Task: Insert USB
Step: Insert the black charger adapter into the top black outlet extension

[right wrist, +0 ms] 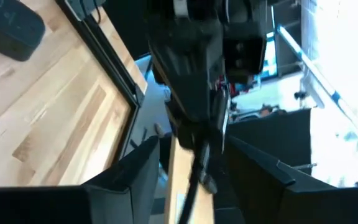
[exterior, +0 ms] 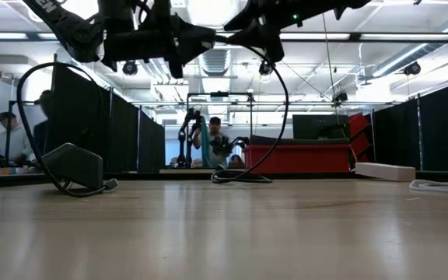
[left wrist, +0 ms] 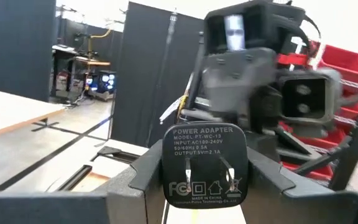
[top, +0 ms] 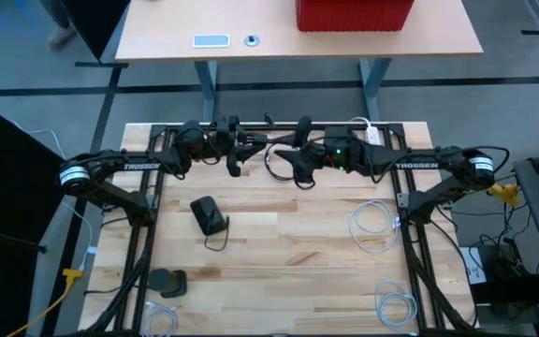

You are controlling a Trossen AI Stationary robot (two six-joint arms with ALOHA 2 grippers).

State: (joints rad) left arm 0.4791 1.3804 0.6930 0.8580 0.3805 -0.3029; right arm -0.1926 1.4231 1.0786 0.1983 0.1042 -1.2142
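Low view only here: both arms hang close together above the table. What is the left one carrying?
Observer: The left gripper is shut on a black power adapter, its printed label and two prongs facing the wrist camera.
Operator: And the right arm?
Observer: From above, the right gripper faces the left one at the far edge of the table, with a black cable hanging from it.
Operator: Anything lying flat that I miss?
Observer: A second black adapter lies on the light wooden tabletop, and white coiled cables lie on the right side.
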